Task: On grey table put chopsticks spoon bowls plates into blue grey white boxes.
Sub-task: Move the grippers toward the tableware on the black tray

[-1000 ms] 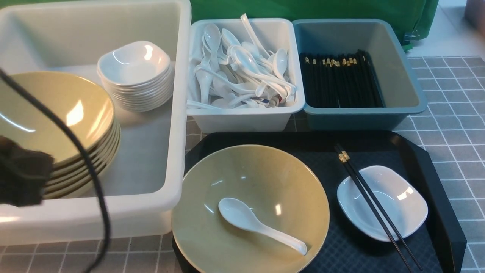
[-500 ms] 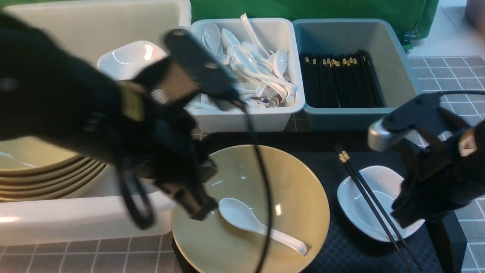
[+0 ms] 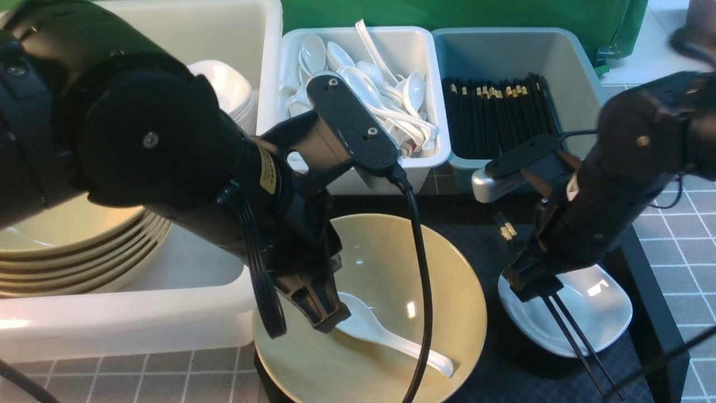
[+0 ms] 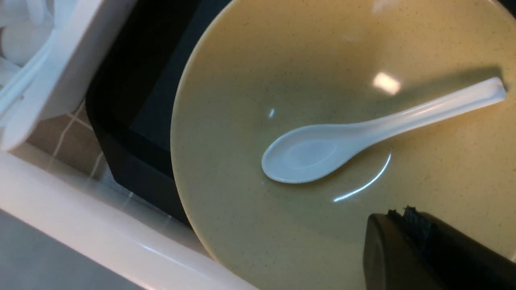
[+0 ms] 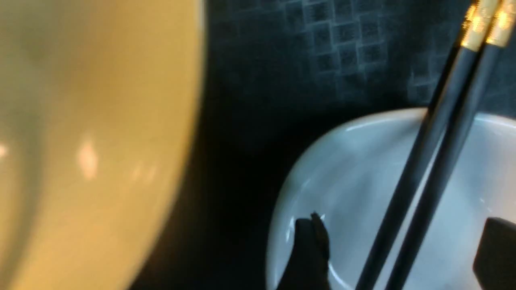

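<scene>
Against the view of half a second back, we record both arms advanced while the crockery has not shifted. The left tool now sits lower over the spoon, and the right tool has come in from the right onto the chopsticks. The spoon lies in the bowl on the black tray on the bench, long axis diagonal, scoop far-left, handle near-right. The chopsticks lie across the plate on a like diagonal, gold bands far-left. Both arms pitch steeply down. The right tool's fingers stand wide, straddling the pair; the left tool's are shut on nothing.
</scene>
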